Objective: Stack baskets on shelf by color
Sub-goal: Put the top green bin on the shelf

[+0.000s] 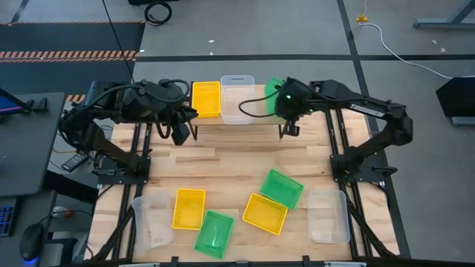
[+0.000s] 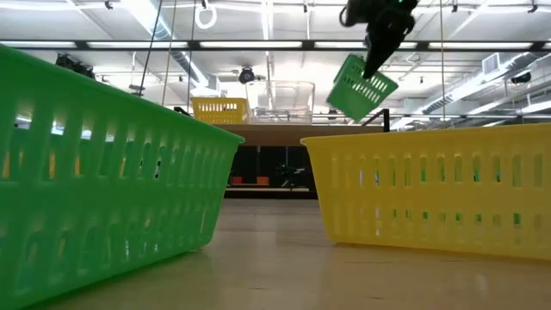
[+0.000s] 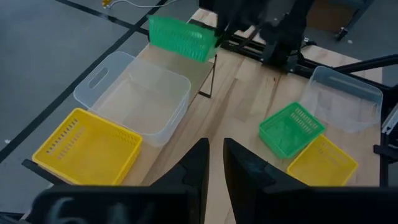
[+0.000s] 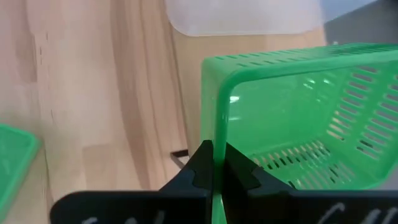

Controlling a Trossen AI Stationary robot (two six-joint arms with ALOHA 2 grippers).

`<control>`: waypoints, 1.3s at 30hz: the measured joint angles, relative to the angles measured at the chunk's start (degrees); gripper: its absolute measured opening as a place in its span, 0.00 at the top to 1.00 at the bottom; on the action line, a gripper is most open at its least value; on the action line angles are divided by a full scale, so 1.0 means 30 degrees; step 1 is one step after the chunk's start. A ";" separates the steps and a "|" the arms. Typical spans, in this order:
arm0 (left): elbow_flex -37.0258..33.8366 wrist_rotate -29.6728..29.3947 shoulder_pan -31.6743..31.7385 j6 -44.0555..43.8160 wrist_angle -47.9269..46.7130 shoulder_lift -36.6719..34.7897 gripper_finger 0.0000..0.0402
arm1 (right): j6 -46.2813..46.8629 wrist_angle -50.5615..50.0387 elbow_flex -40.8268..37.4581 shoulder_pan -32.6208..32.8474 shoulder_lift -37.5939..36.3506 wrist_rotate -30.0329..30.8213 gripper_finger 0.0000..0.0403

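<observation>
wooden shelf plank (image 1: 256,119), top centre: right gripper (image 4: 213,163) pinches green slotted plastic basket (image 4: 298,124) by its wall (tilted); next, lower it flat. left gripper (image 3: 214,163) nearly closed, empty.

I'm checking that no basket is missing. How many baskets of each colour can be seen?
Yellow baskets: 3
Green baskets: 3, one held in the right pincer
Clear baskets: 3
Total: 9

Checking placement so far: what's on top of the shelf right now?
On the shelf: a yellow basket and a clear basket, side by side. The green basket, pinched in the right claw, hangs tilted above its end. The shelf beneath it is hidden.
</observation>
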 joint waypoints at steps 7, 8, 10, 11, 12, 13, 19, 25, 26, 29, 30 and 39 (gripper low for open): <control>0.0000 -0.0002 0.0000 -0.0395 -0.0004 0.0000 0.87 | -0.0903 0.0878 -0.0007 -0.0748 0.1397 -0.0541 0.96; 0.0000 0.0001 0.0000 -0.0468 -0.0008 0.0000 0.87 | -0.0904 0.0863 -0.0013 -0.0839 0.1541 -0.0548 0.96; 0.0000 0.0004 0.0005 -0.0506 -0.0021 0.0000 0.87 | -0.0911 0.0840 -0.0007 -0.1001 0.1746 -0.0548 0.96; 0.0000 -0.0004 0.0003 -0.0506 -0.0021 0.0000 0.87 | -0.0911 0.0851 -0.0013 -0.1066 0.1848 -0.0548 0.96; 0.0000 0.0004 0.0000 -0.0506 -0.0019 0.0000 0.87 | -0.0906 0.0867 -0.0012 -0.1140 0.1913 -0.0551 0.96; 0.0000 0.0004 0.0000 -0.0506 -0.0025 0.0000 0.87 | -0.0911 0.0894 -0.0015 -0.1211 0.1924 -0.0585 0.96; 0.0000 -0.0004 0.0000 -0.0497 -0.0033 0.0000 0.87 | -0.0838 0.1662 -0.0015 -0.1305 0.1871 -0.0585 0.92; 0.0000 -0.0004 0.0000 -0.0499 -0.0084 0.0000 0.87 | -0.0836 0.1700 -0.0015 -0.1344 0.1866 -0.0585 0.90; 0.0000 -0.0004 0.0000 -0.0499 -0.0109 0.0000 0.87 | -0.0798 0.1700 -0.0015 -0.1344 0.1866 -0.0585 0.90; 0.0000 -0.0004 0.0000 -0.0499 -0.0152 0.0000 0.87 | -0.0473 0.1699 -0.0015 -0.1344 0.1866 -0.0594 0.90; 0.0000 -0.0004 0.0000 -0.0499 -0.0149 0.0000 0.87 | -0.0386 0.1693 -0.0015 -0.1344 0.1866 -0.0707 0.89; 0.0000 -0.0004 0.0007 -0.0491 -0.0149 0.0000 0.87 | 0.0765 0.2031 -0.0015 -0.1322 0.1866 -0.1619 0.79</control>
